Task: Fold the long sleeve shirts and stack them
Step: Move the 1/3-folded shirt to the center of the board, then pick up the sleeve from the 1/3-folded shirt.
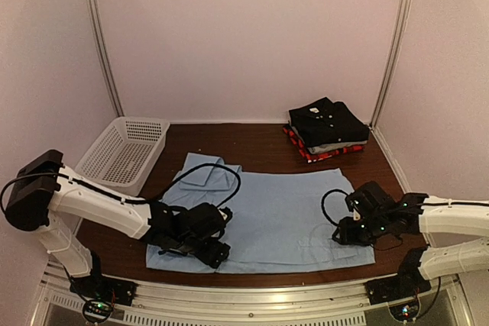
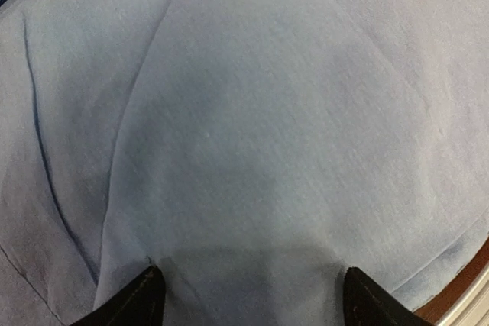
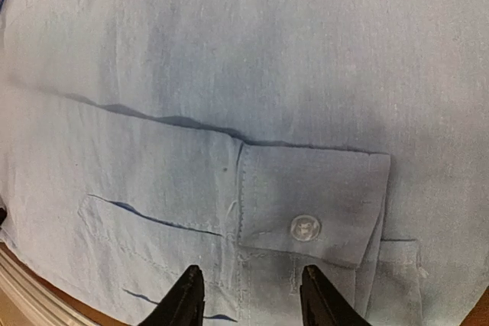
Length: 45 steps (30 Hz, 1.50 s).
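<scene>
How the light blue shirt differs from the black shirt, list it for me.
The light blue shirt lies spread out, one sleeve laid across it; the black shirt is folded into a compact block. The light blue shirt rests straight on the table toward the near edge; the black shirt tops a pile over the grey shirt and red-plaid shirt at the far right corner. Both are plain, single-coloured cloth.

On the brown table [image 1: 260, 141] lie a flat blue shirt [image 1: 283, 215], a white basket [image 1: 122, 152] and a pile of folded shirts [image 1: 327, 129].
</scene>
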Tool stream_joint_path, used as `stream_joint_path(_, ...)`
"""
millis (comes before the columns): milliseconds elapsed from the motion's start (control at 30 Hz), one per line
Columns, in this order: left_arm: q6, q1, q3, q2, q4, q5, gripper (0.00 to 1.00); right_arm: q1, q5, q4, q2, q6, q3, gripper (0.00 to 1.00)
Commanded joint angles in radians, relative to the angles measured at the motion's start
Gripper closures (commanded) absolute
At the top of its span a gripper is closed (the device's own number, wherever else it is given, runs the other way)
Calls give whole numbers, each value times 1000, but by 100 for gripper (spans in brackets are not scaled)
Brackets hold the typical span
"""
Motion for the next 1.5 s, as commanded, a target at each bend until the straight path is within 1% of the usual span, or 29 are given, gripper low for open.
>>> stream_joint_path(0,27,-1,76,-49,-150,16,17,12,63,-71,-49,6,83,54)
stream_joint_path(67,67,8,140,-76,-174,8,16,11,84,-57,-18,-30,134,53)
stream_joint_path(133,104,42,175,-112,-170,28,15,12,95,-50,30,-69,181,52)
stream_joint_path(267,157,220,197,-184,-133,124,14,10,128,-6,118,-133,251,51)
stream_joint_path(333,185,317,220,-189,-121,161,12,8,129,30,160,-162,276,52)
stream_joint_path(433,224,428,267,-153,-112,175,11,0,143,62,221,-215,324,51)
stream_joint_path(533,253,516,321,-87,-112,178,11,-22,155,83,272,-261,374,51)
stream_joint_path(667,283,614,396,25,-115,147,11,-51,120,121,322,-303,401,51)
stream_joint_path(767,310,639,484,139,-128,96,11,-67,102,148,348,-319,406,51)
stream_joint_path(967,368,640,674,325,-153,62,10,-84,46,187,383,-329,392,51)
stream_joint_path(1133,430,640,790,422,-193,42,10,-94,30,203,385,-331,372,50)
stream_joint_path(1267,463,624,846,483,-222,20,10,-102,16,220,392,-329,358,51)
stream_joint_path(1467,496,576,913,567,-270,-122,9,-103,-3,239,410,-325,344,51)
